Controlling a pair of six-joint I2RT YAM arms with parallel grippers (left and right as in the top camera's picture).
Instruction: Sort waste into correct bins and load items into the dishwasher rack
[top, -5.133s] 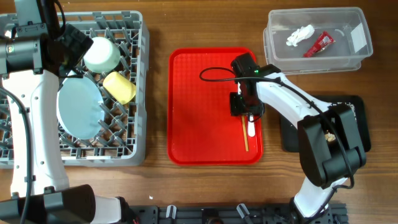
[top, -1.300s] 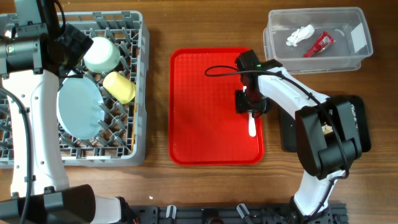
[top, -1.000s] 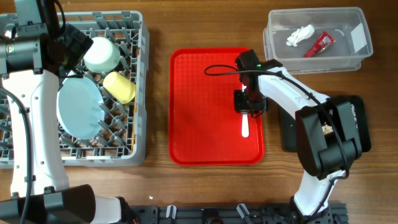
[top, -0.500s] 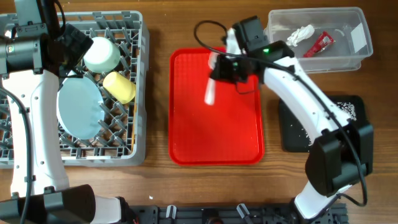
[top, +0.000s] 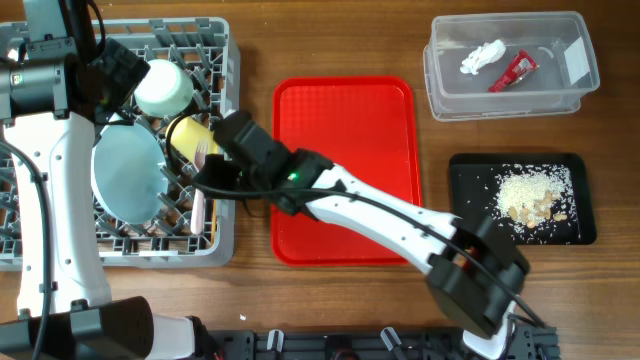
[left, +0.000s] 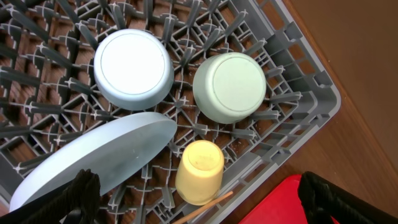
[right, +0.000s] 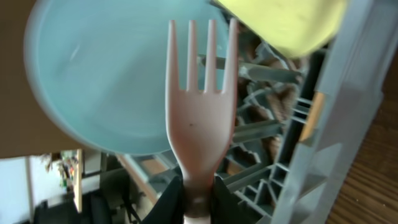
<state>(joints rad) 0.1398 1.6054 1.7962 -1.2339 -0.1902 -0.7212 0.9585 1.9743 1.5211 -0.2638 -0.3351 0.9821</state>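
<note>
The right fingers (right: 165, 205) are clamped on the neck of the white fork (right: 200, 118), one dark finger on each side of the handle and the tines pointing away from the wrist. Behind the tines are the pale-blue plate (right: 106, 81) and a corner of the yellow cup (right: 286, 22), with the grey wall of the dishwasher rack (right: 348, 124) to the right. From overhead, the right arm reaches across the red tray (top: 345, 130) and over the rack's right edge, holding the fork between cup and plate.

The left fingers (left: 84, 193) stand wide apart with nothing between them, above the rack. Below them a small pale bowl (left: 132, 68) and the pale green cup (left: 229, 86) sit upside down, side by side. The plate is tilted among the pegs, and the yellow cup lies near the rim with a wooden chopstick (left: 202, 208) tip just beside it.

On the counter (top: 250, 40), the clear tub (top: 575, 95) holds the white tissue (top: 482, 55) and red wrapper (top: 512, 70). The black tray (top: 470, 230) holds the rice scraps (top: 530, 195).
</note>
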